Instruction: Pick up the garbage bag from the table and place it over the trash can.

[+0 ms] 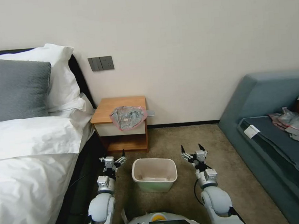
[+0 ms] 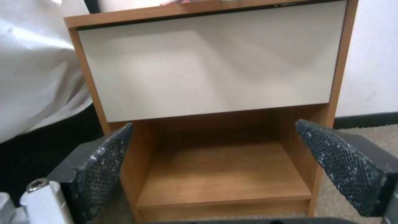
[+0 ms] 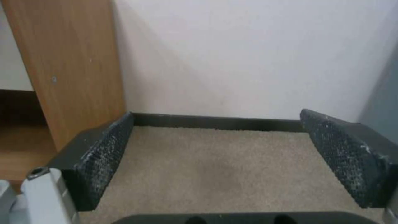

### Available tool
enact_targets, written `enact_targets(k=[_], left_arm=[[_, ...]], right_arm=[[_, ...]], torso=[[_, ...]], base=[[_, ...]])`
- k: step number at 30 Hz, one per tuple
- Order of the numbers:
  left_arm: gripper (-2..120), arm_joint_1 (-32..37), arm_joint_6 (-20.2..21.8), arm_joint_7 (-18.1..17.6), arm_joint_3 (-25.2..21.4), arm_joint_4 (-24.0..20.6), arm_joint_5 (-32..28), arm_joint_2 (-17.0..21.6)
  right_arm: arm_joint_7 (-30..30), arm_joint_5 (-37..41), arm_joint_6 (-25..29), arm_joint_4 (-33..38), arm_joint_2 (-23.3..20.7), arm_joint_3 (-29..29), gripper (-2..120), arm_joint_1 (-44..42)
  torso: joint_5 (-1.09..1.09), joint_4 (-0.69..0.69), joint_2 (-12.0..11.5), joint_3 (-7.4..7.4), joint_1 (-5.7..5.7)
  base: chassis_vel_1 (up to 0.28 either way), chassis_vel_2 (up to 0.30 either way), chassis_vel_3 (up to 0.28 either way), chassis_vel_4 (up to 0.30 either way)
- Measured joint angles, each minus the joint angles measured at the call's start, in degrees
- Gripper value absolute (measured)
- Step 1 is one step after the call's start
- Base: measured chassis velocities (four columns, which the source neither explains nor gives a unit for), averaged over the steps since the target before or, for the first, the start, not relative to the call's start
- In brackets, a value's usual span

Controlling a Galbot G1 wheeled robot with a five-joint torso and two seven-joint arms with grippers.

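While the garbage bag [image 1: 128, 117] lies crumpled on the worktop [image 1: 105, 108] at centre frame in the head view, its pink rim drooping over the front edge above the white drawer front [image 2: 211, 62], both arms hang low near the carpet. The left pincer [image 1: 117, 159] sits at lower centre-left, fingers spread wide and holding nothing, facing the worktop's low shelf [image 2: 224, 174]. The right pincer [image 1: 193, 149] at lower centre-right is equally wide apart and bare. Between them stands the trash can [image 1: 155, 175], unlined.
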Motion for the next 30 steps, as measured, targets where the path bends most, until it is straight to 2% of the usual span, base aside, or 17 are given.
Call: enact_targets(k=[11,15,16,19,20,24,25,28,30], left_arm=[[100,0.0,0.0,0.0,0.0,0.0,0.0,0.0],[100,0.4,0.1,-0.1,-0.2,-0.8,-0.4,0.1],[100,0.7,0.3,-0.1,-0.2,-1.3,-0.8,0.2],[100,3.7,1.6,-0.9,-1.6,-7.3,-4.2,1.5],[100,3.7,1.6,-0.9,-1.6,-7.3,-4.2,1.5],[100,7.4,3.3,-1.9,-3.2,-14.5,-8.4,3.0],[100,7.4,3.3,-1.9,-3.2,-14.5,-8.4,3.0],[100,10.2,4.6,-2.7,-4.5,-20.2,-11.7,4.2],[100,11.1,5.0,-2.9,-4.8,-21.9,-12.7,4.6]], right_arm=[[0.0,0.0,0.0,0.0,0.0,0.0,100,0.0],[0.1,0.4,-0.2,1.9,0.0,0.1,100,-0.8],[0.3,1.0,-0.5,3.9,0.0,0.3,100,-1.4],[1.2,3.1,-1.6,11.1,0.2,1.1,100,-4.1],[1.2,3.1,-1.6,11.1,0.2,1.1,100,-4.1],[2.1,5.4,-2.8,19.1,0.4,1.9,100,-7.0],[2.1,5.4,-2.8,19.1,0.4,1.9,100,-7.0],[2.9,7.2,-3.8,25.5,0.6,2.5,100,-9.3],[3.1,7.7,-4.0,27.3,0.6,2.7,100,-10.0]], torso=[[0.0,0.0,0.0,0.0,0.0],[0.03,0.01,0.0,0.0,0.0],[-0.02,0.0,0.0,0.0,0.0],[-0.01,0.0,0.0,0.0,0.0],[-0.01,0.0,0.0,0.0,0.0],[-0.01,0.0,0.0,0.0,0.0],[-0.01,0.0,0.0,0.0,0.0],[0.0,0.0,0.0,0.0,0.0],[0.0,0.0,0.0,0.0,0.0]], base=[[0.0,0.0,0.0,0.0],[0.0,0.0,0.0,0.0],[0.0,0.0,0.0,0.0],[0.0,0.0,0.0,0.0],[0.0,0.0,0.0,0.0],[0.0,0.0,0.0,0.0],[0.0,0.0,0.0,0.0],[0.0,0.0,0.0,0.0],[0.0,0.0,0.0,0.0]])
